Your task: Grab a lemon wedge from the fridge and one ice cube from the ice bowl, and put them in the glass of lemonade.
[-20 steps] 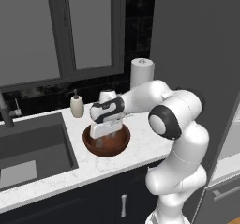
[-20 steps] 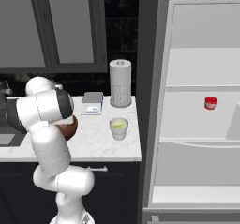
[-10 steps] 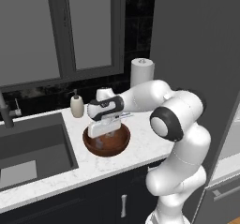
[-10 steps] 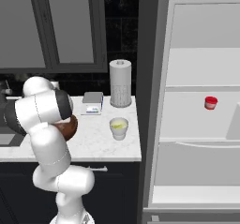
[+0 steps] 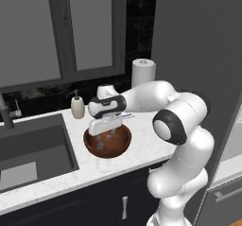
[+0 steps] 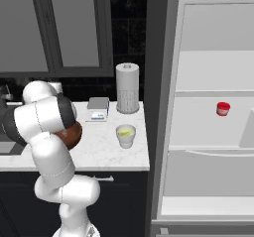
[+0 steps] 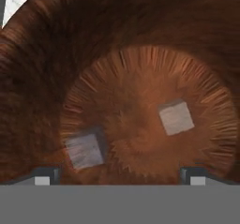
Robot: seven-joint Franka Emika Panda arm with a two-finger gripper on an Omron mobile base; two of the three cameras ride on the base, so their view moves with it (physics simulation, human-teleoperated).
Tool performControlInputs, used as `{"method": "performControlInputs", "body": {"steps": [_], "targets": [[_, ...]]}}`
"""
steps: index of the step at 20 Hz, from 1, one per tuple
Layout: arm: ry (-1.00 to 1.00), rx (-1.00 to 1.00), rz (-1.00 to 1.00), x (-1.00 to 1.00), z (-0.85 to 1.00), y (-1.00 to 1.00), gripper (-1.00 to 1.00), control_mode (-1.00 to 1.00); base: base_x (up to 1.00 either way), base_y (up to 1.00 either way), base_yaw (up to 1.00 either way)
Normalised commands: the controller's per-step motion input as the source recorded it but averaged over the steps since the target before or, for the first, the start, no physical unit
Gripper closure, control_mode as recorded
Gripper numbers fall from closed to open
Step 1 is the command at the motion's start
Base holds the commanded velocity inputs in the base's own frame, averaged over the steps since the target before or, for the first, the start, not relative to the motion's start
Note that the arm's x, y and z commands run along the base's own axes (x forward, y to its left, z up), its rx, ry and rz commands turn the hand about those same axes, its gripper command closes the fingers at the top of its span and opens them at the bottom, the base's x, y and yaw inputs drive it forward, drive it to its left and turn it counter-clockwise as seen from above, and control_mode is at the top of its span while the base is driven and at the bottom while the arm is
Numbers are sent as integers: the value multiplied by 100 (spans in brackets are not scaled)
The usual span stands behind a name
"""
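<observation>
The ice bowl (image 5: 108, 143) is a wide, glossy reddish-brown bowl on the white counter, and part of its rim (image 6: 73, 134) shows behind my arm. My gripper (image 5: 106, 131) points down into it, open and holding nothing. In the hand view the bowl's floor (image 7: 140, 45) is close, with one ice cube (image 7: 176, 117) right of centre and another ice cube (image 7: 84, 151) by the left fingertip (image 7: 42, 177). The glass of lemonade (image 6: 125, 135) stands on the counter near the fridge (image 6: 208, 72), whose door is open. The lemon wedge is out of view.
A sink (image 5: 33, 147) lies left of the bowl, with a soap bottle (image 5: 77, 106) behind it. A paper towel roll (image 6: 127, 88) and a small flat box (image 6: 98, 107) stand at the counter's back. A small red cup (image 6: 223, 108) sits on a fridge shelf.
The hand has risen a little higher over the bowl. The jaws stay wide and the ice cubes have not moved.
</observation>
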Motion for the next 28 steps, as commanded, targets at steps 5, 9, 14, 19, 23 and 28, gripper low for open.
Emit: {"method": "performControlInputs", "body": {"steps": [5,9,14,19,23,28], "targets": [[1,0,10,-62,4,12,-100,-100,0,0,0],[2,-5,16,11,-29,4,-100,-100,0,0,0],[0,-3,13,49,-6,0,-100,-100,0,0,0],[0,0,13,5,-2,-7,-100,-100,0,0,0],[0,0,21,-58,2,3,-100,-100,0,0,0],[0,0,19,-2,0,0,-100,-100,0,0,0]]}}
